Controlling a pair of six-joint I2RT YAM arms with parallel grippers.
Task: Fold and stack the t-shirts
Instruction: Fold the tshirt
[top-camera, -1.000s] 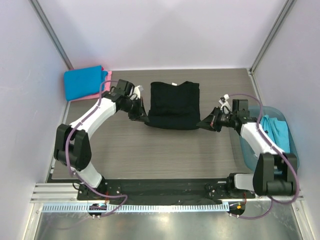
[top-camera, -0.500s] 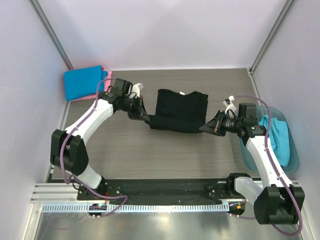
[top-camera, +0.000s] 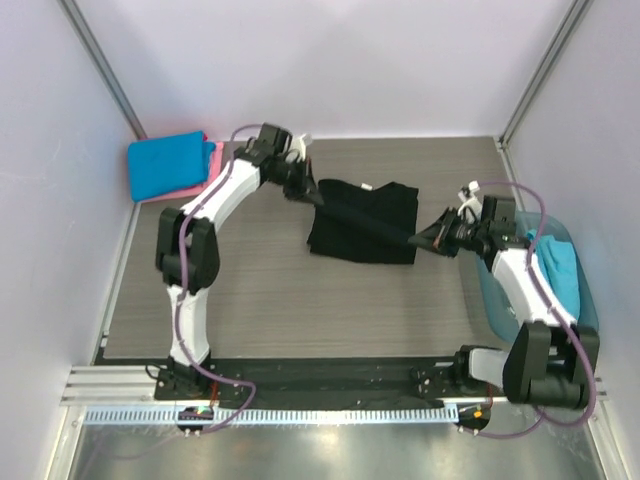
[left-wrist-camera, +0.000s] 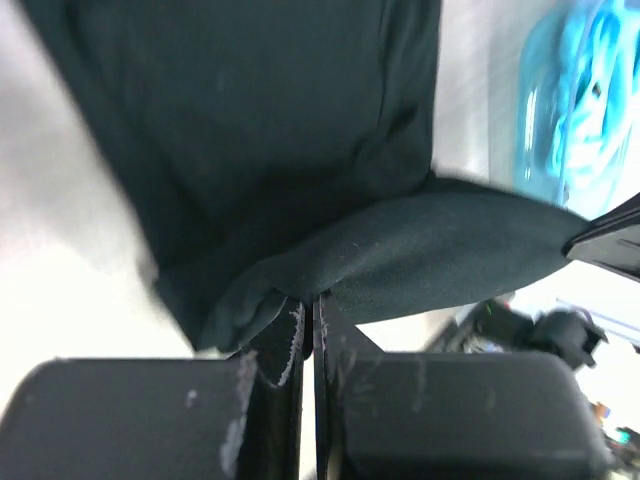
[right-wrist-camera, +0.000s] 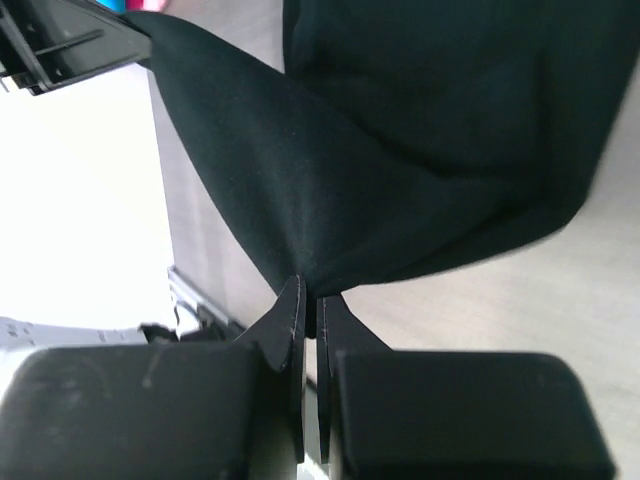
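Fold under way on black t-shirt (top-camera: 365, 222), mid-table, a little right of centre.

- Left gripper (top-camera: 312, 190) is at the shirt's far-left corner. Its jaws are pressed together on a bunched bit of hem, as the left wrist view shows clearly.
- Right gripper (top-camera: 425, 240) is at the near-right corner, also pinched shut, on a peak of fabric.
- Between the two pinches a taut ridge of cloth runs diagonally above the rest of the shirt, which lies on the table (top-camera: 260, 300).
- Judgement: the edge is kept stretched so the lifted layer stays flat and can be laid over without wrinkles.
- Blue t-shirt (top-camera: 165, 165), folded, sits on pink t-shirt (top-camera: 215, 160) in the far-left corner. This looks like the stack, parked away from the work area.
- Turquoise t-shirt (top-camera: 560, 270) lies crumpled in the teal tub (top-camera: 590, 310) at the right edge, likely waiting its turn.

Change from a second ago:
- Both grippers then held the shirt's near edge, one at each side, and the shirt lay square.
- The left gripper has since swung to the far side, with its arm stretched out.
- The right gripper has shifted only slightly.
- The shirt's outline now slants and sits a touch further right.
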